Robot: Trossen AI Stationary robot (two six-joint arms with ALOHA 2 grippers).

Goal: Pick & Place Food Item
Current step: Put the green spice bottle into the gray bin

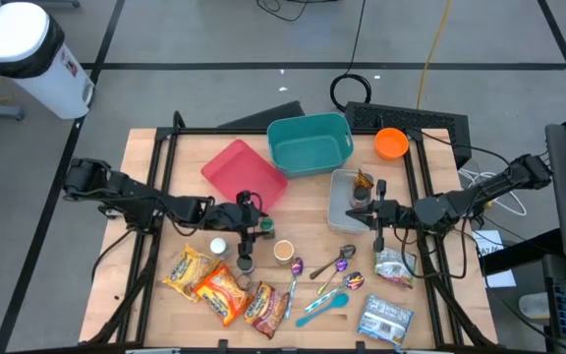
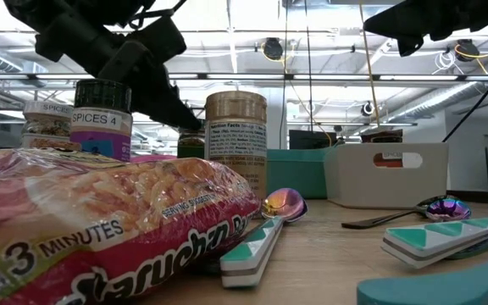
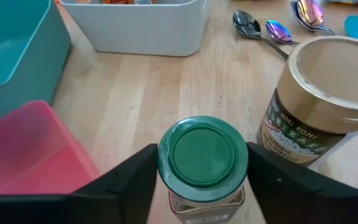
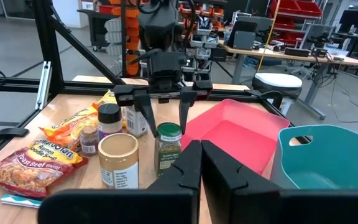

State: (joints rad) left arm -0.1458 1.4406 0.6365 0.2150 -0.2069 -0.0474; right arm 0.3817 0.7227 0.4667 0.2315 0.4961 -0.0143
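Left gripper (image 3: 202, 171) fingers straddle green-lid jar (image 3: 202, 163), apart, contact unclear. Right gripper (image 1: 379, 211) pressed together, hovering above white bin (image 1: 345, 202).

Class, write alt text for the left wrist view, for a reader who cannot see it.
The left gripper straddles a green-lidded spice jar standing on the wooden table, one dark finger on each side. A tan-lidded jar stands beside it; a pink tray, teal bin, white bin and spoons lie beyond.
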